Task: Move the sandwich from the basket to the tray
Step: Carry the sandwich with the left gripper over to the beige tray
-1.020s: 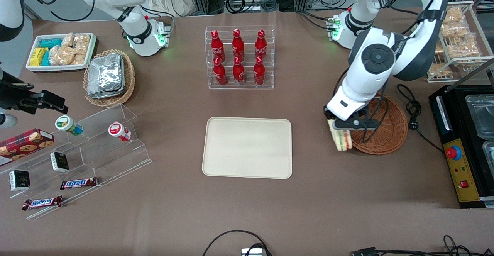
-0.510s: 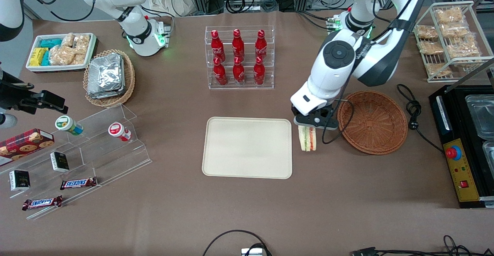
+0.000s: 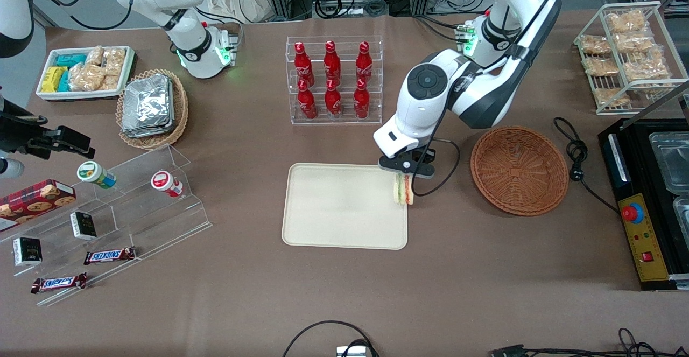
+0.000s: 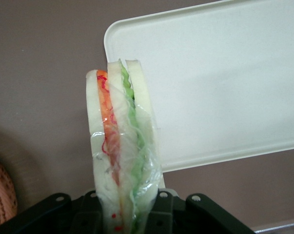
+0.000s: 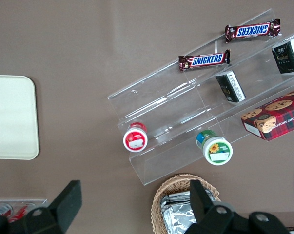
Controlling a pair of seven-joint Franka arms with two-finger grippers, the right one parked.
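Sandwich held over the tray's edge

Sandwich point(image 3: 403, 189), a wedge of pale bread wrapped in clear film, hangs from the left arm's gripper point(image 3: 405, 173), whose fingers are closed on its upper part. It sits upright, above the tray's rim at the end nearest the working arm, close to the corner farthest from the front camera. The wrist view shows the sandwich point(image 4: 121, 146) with its cut edge showing orange, red and green layers, and the cream tray point(image 4: 225, 83) below it. The tray point(image 3: 334, 209) lies flat in the middle of the brown table. The reddish-brown wicker basket point(image 3: 519, 169) sits apart from the tray, toward the working arm's end. A clear rack of red bottles point(image 3: 334, 79) stands farther from the front camera than the tray.
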